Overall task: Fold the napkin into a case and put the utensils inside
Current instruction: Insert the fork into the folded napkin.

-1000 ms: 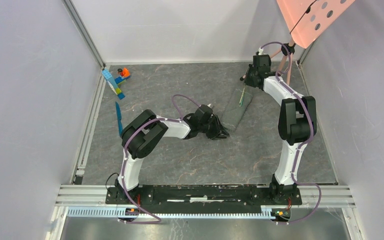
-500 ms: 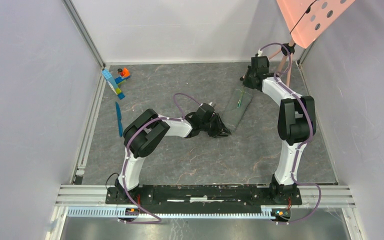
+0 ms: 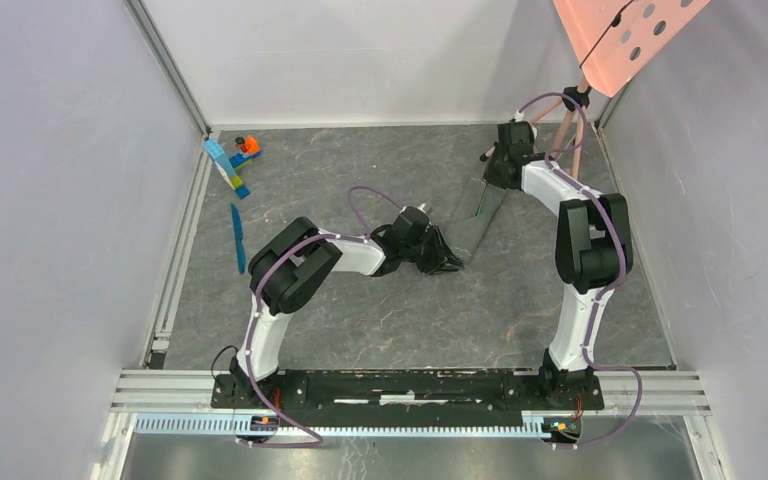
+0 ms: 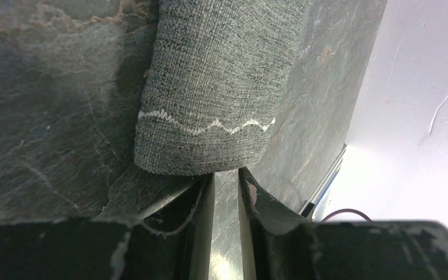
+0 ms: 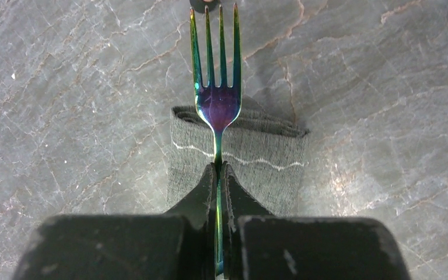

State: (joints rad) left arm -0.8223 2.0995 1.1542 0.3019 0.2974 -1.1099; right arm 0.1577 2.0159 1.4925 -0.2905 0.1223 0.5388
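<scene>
Right gripper (image 5: 219, 168) is clenching tight on the fork (image 5: 216, 105), pinching the thin handle just behind the rainbow head. The tines are pointing away, reaching past the far end of the case (image 5: 262, 160), with the handle running over the top of the cloth. I can't tell whether the fork is touching it.

Left gripper (image 4: 226, 175) is sitting low at the case's other end, with its jaws a narrow slit apart and nothing between them. The stitched hem is lying right at its fingertips.

My read: the fork is stiff, light and slick, so the grip belongs on the handle. The cloth is soft and limp and is likely going to slide or bunch when pushed, so one top layer at the hem needs lifting.

The knife (image 3: 237, 238) is lying flat on the table (image 3: 360, 320), well apart at the left edge, near the blocks (image 3: 230, 160). It's probably light, and is best pinched across its narrow middle.
</scene>
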